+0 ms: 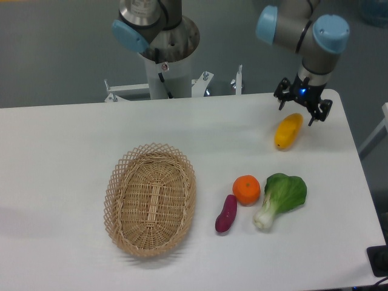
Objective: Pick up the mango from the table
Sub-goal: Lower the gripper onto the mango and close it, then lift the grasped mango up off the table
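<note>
The mango (287,131) is a yellow-to-orange oval lying on the white table (60,151) at the far right, tilted up to the right. My gripper (301,113) hangs just above the mango's upper end, fingers spread to either side. It is open and holds nothing.
A woven wicker basket (151,198) lies left of centre. A round orange (247,189), a purple sweet potato (226,214) and a green bok choy (281,197) lie in front of the mango. The table's right edge is close to the gripper. The robot base (163,54) stands behind the table.
</note>
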{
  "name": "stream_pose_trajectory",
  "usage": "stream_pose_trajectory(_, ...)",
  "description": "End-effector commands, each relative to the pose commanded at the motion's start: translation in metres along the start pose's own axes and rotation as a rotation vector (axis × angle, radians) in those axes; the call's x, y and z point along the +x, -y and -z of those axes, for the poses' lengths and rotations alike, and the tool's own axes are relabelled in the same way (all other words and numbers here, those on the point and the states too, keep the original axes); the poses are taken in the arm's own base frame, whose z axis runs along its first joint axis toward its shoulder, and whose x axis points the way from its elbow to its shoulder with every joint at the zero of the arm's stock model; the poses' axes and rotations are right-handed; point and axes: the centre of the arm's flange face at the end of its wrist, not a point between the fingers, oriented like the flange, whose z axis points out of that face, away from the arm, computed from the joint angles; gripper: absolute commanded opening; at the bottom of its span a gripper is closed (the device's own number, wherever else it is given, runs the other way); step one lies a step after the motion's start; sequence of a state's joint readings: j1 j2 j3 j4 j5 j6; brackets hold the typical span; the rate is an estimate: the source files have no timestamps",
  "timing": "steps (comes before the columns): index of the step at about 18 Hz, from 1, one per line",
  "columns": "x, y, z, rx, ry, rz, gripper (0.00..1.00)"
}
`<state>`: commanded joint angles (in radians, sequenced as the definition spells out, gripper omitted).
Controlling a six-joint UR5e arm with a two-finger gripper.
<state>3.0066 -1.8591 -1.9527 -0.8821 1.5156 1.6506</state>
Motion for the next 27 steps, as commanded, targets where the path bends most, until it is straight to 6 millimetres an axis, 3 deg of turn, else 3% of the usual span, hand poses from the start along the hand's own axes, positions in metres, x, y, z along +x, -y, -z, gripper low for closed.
stream_pose_trajectory(13,0.010,0.001,-0.030,-0.001,0.000,-0.006,0.99)
stream_pose_trajectory(17,0.008,0.002,-0.028,0.000,0.006,-0.017,0.59)
stream_pose_trajectory(20,0.004,0.001,-0.022,-0.002,0.018,-0.022,0.41)
stream_pose_trajectory(24,0.000,0.000,-0.017,-0.003,0.029,-0.026,0.36)
stream_pose_trajectory(27,-0.013,-0.002,0.006,-0.006,0.065,-0.025,0.36)
